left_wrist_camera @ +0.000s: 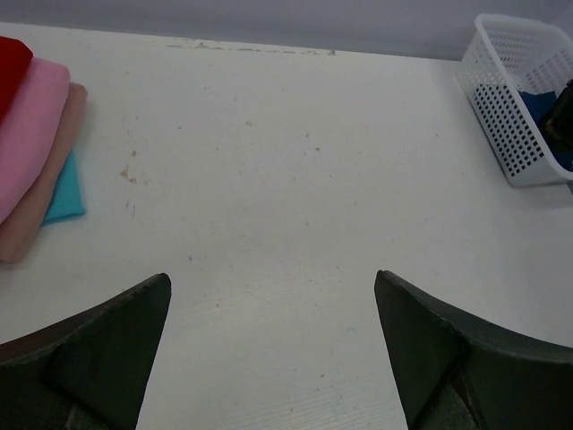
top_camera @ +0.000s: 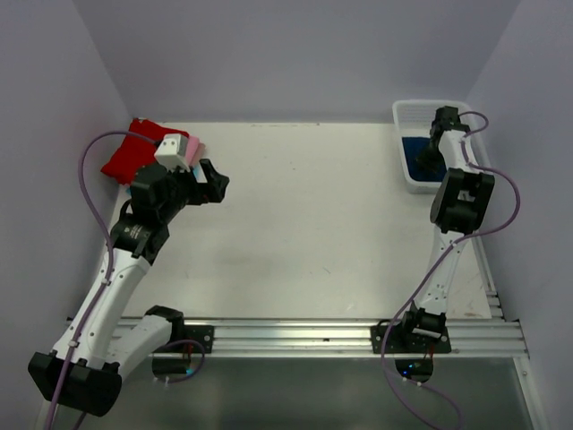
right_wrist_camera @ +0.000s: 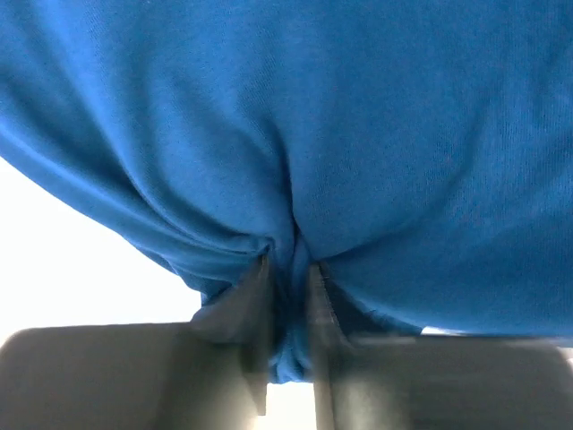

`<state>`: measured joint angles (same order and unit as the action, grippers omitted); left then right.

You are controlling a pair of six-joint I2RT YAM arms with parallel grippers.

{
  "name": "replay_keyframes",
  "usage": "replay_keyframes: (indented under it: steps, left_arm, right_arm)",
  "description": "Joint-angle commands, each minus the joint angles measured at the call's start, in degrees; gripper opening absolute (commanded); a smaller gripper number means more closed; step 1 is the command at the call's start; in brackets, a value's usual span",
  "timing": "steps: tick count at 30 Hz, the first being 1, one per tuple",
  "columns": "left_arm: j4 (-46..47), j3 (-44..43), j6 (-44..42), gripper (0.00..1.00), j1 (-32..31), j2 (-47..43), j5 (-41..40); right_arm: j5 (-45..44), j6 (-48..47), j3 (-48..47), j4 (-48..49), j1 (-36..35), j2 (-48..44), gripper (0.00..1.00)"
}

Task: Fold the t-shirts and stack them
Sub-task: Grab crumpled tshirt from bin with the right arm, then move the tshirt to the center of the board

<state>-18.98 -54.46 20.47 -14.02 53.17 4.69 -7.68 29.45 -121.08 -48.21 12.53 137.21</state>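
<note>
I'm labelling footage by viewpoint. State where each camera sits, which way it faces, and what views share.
Top external: high behind the near edge, looking down over the table; the left arm shows by the folded stack, the right arm reaching into the white basket.
Left wrist: well above the table, facing across it toward the basket; its wide-open jaws frame the bottom.
Right wrist: down in the basket, against the blue t-shirt; its jaws pinch a fold.
Shared: top and left wrist both show stack and basket.

Soft, matt, finely knitted cloth is being shown by the blue t-shirt (right_wrist_camera: 358, 134), smooth perforated white plastic by the basket (left_wrist_camera: 510, 116), and a matt, lightly speckled surface by the table (left_wrist_camera: 286, 179).
</note>
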Motion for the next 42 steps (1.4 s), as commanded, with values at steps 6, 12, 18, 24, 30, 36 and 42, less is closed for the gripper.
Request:
replay_keyframes:
  steps: [6, 12, 18, 24, 30, 36, 42]
  left_arm:
    - [-0.2, 1.0, 1.2, 1.00, 0.0, -1.8, 1.2]
    - [1.1, 1.7, 1.7, 1.00, 0.1, -1.3, 2.1]
    - [2.3, 2.5, 2.0, 1.00, 0.1, -1.0, 2.6]
    - [3.0, 3.0, 2.0, 1.00, 0.2, -0.6, 2.3]
    - [2.8, 2.9, 1.7, 1.00, 0.2, -1.2, 1.5]
    - [1.9, 2.8, 1.7, 1.00, 0.2, -3.0, 0.1]
    - [1.8, 3.0, 2.7, 1.00, 0.2, -4.2, 0.0]
  right_arm:
    - [2.8, 1.7, 6.2, 6.1, -0.3, -10.1, 0.00]
    - [7.5, 4.0, 25.6, 25.9, -0.6, -34.0, 0.00]
    - [16.3, 5.7, 48.7, 46.6, -2.2, -57.1, 0.00]
    - [35.4, 5.0, 54.9, 47.0, -6.2, -67.8, 0.00]
    - [42.8, 1.5, 60.7, 42.1, -21.8, -74.6, 0.00]
    - [51.6, 3.9, 67.5, 41.0, -28.6, -78.7, 0.00]
    - [54.0, 2.6, 72.9, 38.4, -30.7, -79.6, 0.00]
